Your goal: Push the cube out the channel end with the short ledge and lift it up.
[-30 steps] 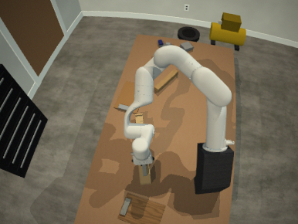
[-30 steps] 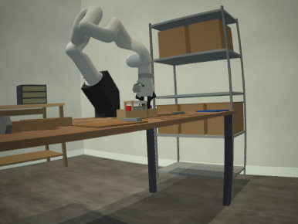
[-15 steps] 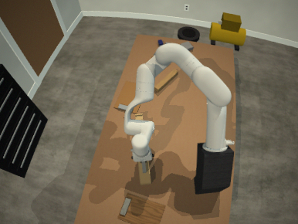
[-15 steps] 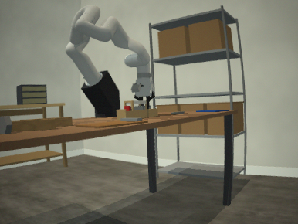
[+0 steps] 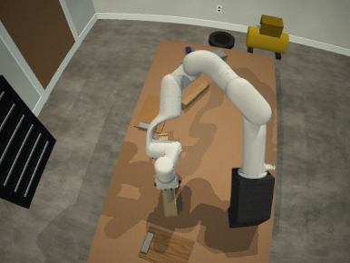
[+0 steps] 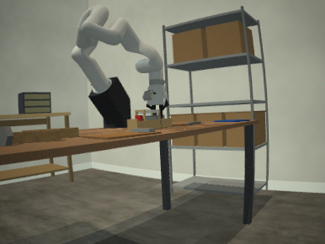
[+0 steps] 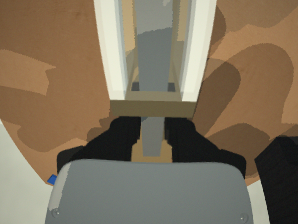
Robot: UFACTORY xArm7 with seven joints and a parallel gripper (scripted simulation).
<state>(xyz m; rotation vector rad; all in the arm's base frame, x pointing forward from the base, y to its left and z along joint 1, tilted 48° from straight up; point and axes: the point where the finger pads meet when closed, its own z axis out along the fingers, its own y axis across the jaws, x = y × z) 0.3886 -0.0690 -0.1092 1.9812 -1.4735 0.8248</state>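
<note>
Gripping a grey stick, my pincer aims it into the channel. Cube not yet out; pushing and lifting remain.

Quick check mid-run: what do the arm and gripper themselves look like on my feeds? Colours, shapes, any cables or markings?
The arm is smooth glossy white, built of rounded tubular links with bulbous joints, and rises from a black box pedestal. No cables or markings are visible on it. The gripper has a grey, rounded-corner body with small screw holes and two black fingers. A small blue spot shows at its left edge.
</note>
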